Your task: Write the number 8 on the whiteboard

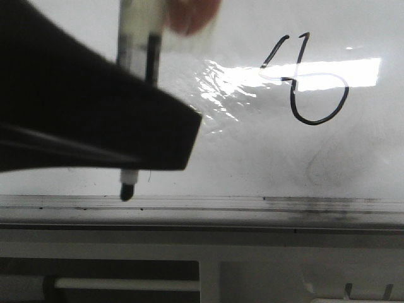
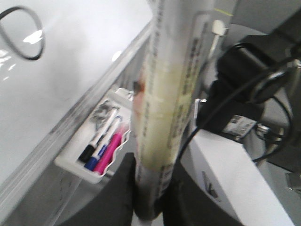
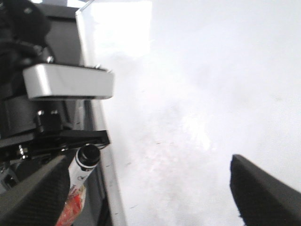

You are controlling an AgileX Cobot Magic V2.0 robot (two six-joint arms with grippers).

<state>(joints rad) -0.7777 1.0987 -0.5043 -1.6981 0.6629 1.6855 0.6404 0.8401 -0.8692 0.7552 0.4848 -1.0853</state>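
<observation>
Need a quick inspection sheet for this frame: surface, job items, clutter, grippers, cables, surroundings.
Surface: whiteboard is glossy, with strong glare, faint grey smudges and dark specks along its silver rail.
Job's things: number 8 drawn in black, lower loop round, top left unclosed. Marker has its tip down at the rail, away from the figure.
Clutter: tray beside the board holds black, blue and pink markers.
Grippers: left gripper shut on the marker; right gripper open, fingers apart over the board, nothing between them.
Cables: black cables looped behind the left gripper.
Surroundings: white box under the cables; the rest is too blurred to tell.
</observation>
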